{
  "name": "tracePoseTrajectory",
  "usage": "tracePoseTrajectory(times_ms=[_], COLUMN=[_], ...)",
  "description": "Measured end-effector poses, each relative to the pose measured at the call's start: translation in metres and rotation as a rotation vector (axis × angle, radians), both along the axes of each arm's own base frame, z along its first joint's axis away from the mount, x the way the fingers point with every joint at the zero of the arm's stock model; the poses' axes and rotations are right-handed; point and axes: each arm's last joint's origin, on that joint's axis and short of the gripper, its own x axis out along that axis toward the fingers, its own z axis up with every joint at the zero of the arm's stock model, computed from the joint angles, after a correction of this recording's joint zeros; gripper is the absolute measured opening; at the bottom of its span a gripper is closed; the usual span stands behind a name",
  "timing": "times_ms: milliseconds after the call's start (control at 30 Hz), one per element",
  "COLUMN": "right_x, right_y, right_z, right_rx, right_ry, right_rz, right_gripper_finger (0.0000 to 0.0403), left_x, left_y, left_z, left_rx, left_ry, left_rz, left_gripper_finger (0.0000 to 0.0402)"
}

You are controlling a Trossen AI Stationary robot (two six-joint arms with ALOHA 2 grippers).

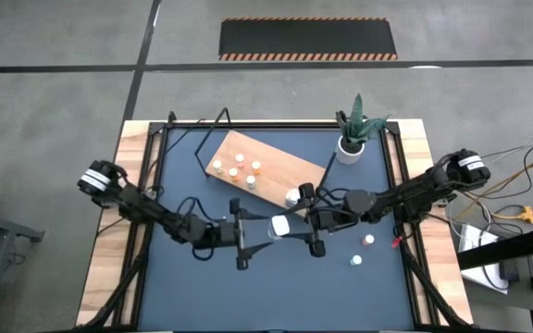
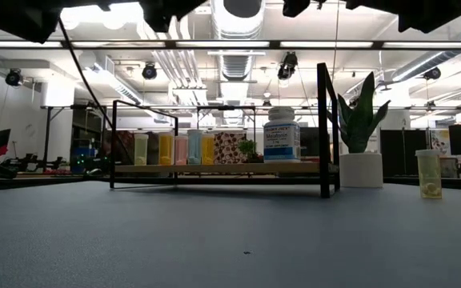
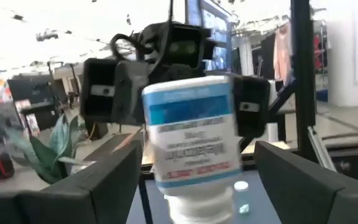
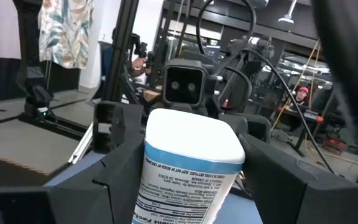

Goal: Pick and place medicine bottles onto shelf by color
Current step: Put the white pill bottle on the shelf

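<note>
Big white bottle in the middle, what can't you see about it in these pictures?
- Left wrist view: the big white bottle has a blurred label; the picture's edge cuts off one end.
- High view: too small, and the left gripper and right gripper cover its sides.
- Low view: it is above the top edge.

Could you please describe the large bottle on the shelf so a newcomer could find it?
Find the wooden shelf at the table's back. At its end nearest the potted plant stands a white bottle, far bigger than the shelf's small coloured bottles.
</note>
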Motion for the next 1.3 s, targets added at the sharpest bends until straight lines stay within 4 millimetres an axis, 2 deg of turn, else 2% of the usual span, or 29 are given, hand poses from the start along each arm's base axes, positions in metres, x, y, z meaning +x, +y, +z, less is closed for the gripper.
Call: tracePoseTrajectory(times_ms=[300,467,900,1200,1300], right_x=[0.000,0.000,0.000,0.000,0.000], right_y=[0.000,0.000,-0.001,-0.001,-0.001], right_z=[-0.001,-0.001,-0.002,-0.003,-0.004], right_rx=[-0.008,-0.020,-0.034,-0.034,-0.024], right_ry=[0.008,0.005,0.008,0.015,0.029], right_rz=[-0.005,-0.019,-0.022,-0.024,-0.021], right_gripper_finger=[0.0235,0.0235,0.0235,0.0236,0.0250], left_x=[0.014,0.026,0.031,0.031,0.031], left_y=[0.006,0.000,0.002,0.002,0.001], left_z=[-0.023,-0.022,-0.025,-0.025,-0.026], left_rx=[-0.089,-0.086,-0.085,-0.083,-0.081], left_ry=[0.051,0.042,0.048,0.050,0.056], left_rz=[-0.008,-0.041,-0.029,-0.029,-0.029], left_gripper_finger=[0.0292,0.0283,0.0156,0.0165,0.0167])
